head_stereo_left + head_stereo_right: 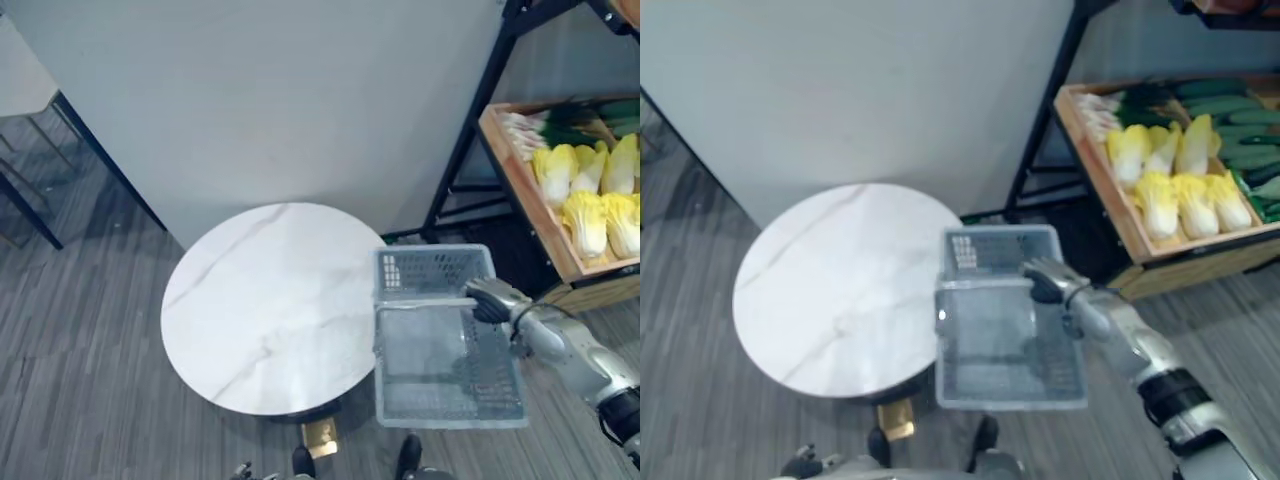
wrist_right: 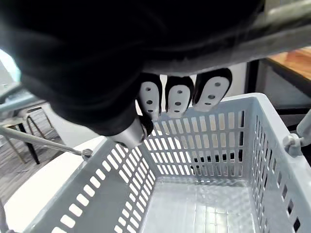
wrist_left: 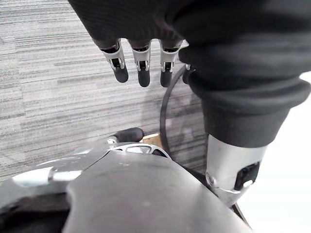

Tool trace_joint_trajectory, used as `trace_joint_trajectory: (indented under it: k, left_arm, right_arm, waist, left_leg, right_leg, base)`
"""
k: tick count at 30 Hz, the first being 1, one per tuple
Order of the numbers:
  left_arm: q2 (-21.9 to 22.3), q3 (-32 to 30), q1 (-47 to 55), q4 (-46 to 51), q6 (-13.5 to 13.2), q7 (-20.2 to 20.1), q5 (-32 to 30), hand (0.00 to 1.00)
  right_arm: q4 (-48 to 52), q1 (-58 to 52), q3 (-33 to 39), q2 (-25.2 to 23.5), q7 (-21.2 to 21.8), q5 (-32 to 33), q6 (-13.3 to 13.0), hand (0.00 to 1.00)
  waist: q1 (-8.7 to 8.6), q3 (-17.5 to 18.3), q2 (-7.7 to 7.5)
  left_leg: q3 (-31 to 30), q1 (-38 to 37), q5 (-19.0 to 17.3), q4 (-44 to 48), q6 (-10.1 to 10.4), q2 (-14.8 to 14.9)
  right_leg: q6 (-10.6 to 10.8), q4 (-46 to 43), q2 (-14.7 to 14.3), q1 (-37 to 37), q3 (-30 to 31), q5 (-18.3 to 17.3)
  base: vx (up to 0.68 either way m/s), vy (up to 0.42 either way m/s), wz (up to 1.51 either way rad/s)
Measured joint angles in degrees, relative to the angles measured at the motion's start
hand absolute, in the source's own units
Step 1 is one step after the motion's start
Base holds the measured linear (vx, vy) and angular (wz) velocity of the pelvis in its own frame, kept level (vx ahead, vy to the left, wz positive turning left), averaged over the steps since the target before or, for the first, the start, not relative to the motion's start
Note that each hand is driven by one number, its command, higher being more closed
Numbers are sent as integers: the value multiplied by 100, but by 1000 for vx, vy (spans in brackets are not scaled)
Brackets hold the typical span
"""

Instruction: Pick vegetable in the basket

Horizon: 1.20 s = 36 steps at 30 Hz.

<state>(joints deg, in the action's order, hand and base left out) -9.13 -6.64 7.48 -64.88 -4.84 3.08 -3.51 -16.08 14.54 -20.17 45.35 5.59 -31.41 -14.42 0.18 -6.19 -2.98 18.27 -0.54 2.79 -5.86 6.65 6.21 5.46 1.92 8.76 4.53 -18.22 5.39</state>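
An empty grey plastic basket (image 1: 432, 270) hangs beside the round table, to the right of its edge. My right hand (image 1: 490, 298) is shut on the basket's metal handle (image 1: 420, 305); in the right wrist view its fingers (image 2: 179, 99) curl over the bar above the empty basket (image 2: 194, 145). Pale yellow cabbages (image 1: 585, 215) lie in a wooden crate (image 1: 520, 180) on the shelf to the right, past the basket. Green cucumbers (image 1: 1240, 125) lie further back in the same crate. My left hand (image 3: 141, 63) hangs low over the floor, its fingers relaxed and empty.
A round white marble table (image 1: 270, 300) stands in the middle, left of the basket. The black shelf frame (image 1: 470, 120) rises by the crate. A pale wall closes the back. Another table's dark legs (image 1: 30, 215) stand at the far left on the grey floor.
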Motion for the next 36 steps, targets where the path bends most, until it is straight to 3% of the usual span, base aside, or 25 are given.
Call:
trace_joint_trajectory:
  k: [9,13,15,17,19,20,21,22,23,24,25,26,27,28,29,32,35,36]
  left_arm:
    - [25,-50,188,-55,-3,-105,-10,0]
    - [57,-18,232,-45,0,-101,-11,0]
    - [59,35,229,-41,-4,-99,-9,0]
    - [43,131,183,-44,-3,-99,-7,0]
    - [-54,197,166,-4,-12,-111,-3,0]
    - [-167,204,178,26,-8,-111,-1,0]
    - [-120,214,190,5,-11,-112,-12,0]
    - [-108,199,164,-2,-9,-103,-12,0]
    - [-141,177,173,25,-15,-98,-12,0]
    - [-245,163,160,58,-4,-97,-1,0]
    - [-255,162,119,59,3,-106,-9,0]
    - [-202,106,112,-92,-9,-135,-12,0]
    - [-113,73,58,-121,-2,-143,-11,0]
    - [-116,106,25,-110,-21,-142,-11,0]
    - [-185,153,-71,-149,7,-144,-12,0]
    - [-225,176,-114,-175,0,-148,-12,0]
    - [-225,173,-151,-192,1,-128,-15,0]
    - [-134,173,-187,-249,3,-117,-33,0]
  right_arm:
    - [-3,-634,252,39,-16,-16,-18,100]
    - [62,-1168,992,-107,-161,-22,-79,100]
    - [299,-1480,1328,-144,-185,-51,-43,100]
    - [536,-1613,1630,-307,-264,-246,5,100]
    - [693,-1693,1739,-484,-288,-258,55,100]
    - [769,-1713,1743,-661,-291,-259,108,100]
    - [809,-1707,1737,-714,-293,-258,170,100]
    - [833,-1584,1656,-830,-302,-256,182,100]
    - [849,-1534,1569,-856,-310,-252,170,100]
    - [844,-1523,1449,-854,-319,-247,112,100]
    - [801,-1375,1417,-872,-319,-248,128,100]
    - [802,-1274,1393,-896,-331,-248,133,100]
    - [815,-1238,1391,-880,-345,-249,130,100]
    - [810,-1200,1389,-854,-353,-248,128,100]
    - [801,-1181,1378,-860,-355,-248,130,100]
    - [780,-1143,1214,-905,-355,-251,131,100]
    - [701,-1135,1130,-950,-355,-252,133,100]
    - [687,-1187,1126,-951,-355,-249,136,100]
  waist:
    - [-135,207,107]
    - [-193,224,145]
    - [-202,189,77]
    - [-224,184,79]
    - [-328,178,-83]
    - [-409,171,-264]
    - [-429,207,9]
    - [-396,137,108]
    - [-432,92,52]
    - [-436,80,-135]
    - [-356,121,-215]
    - [-219,176,-7]
    - [-223,179,7]
    - [-265,198,20]
    - [-314,201,-48]
    - [-305,225,-129]
    - [-296,183,-60]
    - [-315,103,145]
  left_leg:
    - [109,-273,-44,-2,30,32]
    - [316,-446,-170,30,-14,6]
    - [449,-467,-170,8,-21,-63]
    - [765,-364,-214,3,-102,-132]
    - [1116,-211,-267,202,-168,-334]
    - [1311,-54,-357,515,-272,-485]
    - [1660,-39,-401,430,-458,-244]
    - [2124,-75,-594,510,-644,2]
    - [2284,-52,-735,727,-726,101]
    - [2577,-43,-1050,1176,-842,189]
    - [3004,-12,-1306,1413,-823,326]
    - [3425,-47,-1250,1298,-792,550]
    - [3614,-79,-1197,1256,-819,567]
    - [3829,-82,-1135,1214,-802,542]
    - [4026,-24,-1133,1257,-802,525]
    - [4566,158,-1143,1597,-816,660]
    - [4486,393,-1196,2254,-875,1061]
    - [4347,461,-1187,2550,-866,1361]
  right_leg:
    - [-6,0,-32,-221,94,-10]
    - [24,-712,73,32,342,-372]
    - [56,-976,174,235,526,-461]
    - [219,-991,196,536,899,-272]
    - [247,-891,240,826,1232,-124]
    - [365,-326,298,820,1357,-104]
    - [238,149,207,545,847,-374]
    - [-547,-1170,287,927,14,-630]
    - [-661,-1998,419,1021,-300,-701]
    - [-813,-2852,723,912,-746,-647]
    - [-788,-2028,335,786,-712,-338]
    - [-853,-1738,112,621,-580,-272]
    - [-1000,-2191,157,623,-671,-562]
    - [-771,-2788,349,518,-733,-882]
    - [-489,-2716,481,217,-694,-994]
    - [-68,-1523,527,-328,-729,-943]
    - [16,-429,223,-572,-881,-914]
    - [-24,-137,-17,-720,-903,-744]
  base:
    - [1,-5,-5]
    - [-18,13,-26]
    - [-17,40,-31]
    - [-25,49,-73]
    - [-38,102,-85]
    - [-26,115,-101]
    - [-80,164,-156]
    - [-43,122,-146]
    - [-39,136,-154]
    - [-17,80,-168]
    - [-137,16,-202]
    - [-154,4,-185]
    - [-115,34,-152]
    - [-6,53,-124]
    - [3,26,-110]
    - [-25,-123,-100]
    - [-73,-303,-67]
    - [-105,-211,-27]
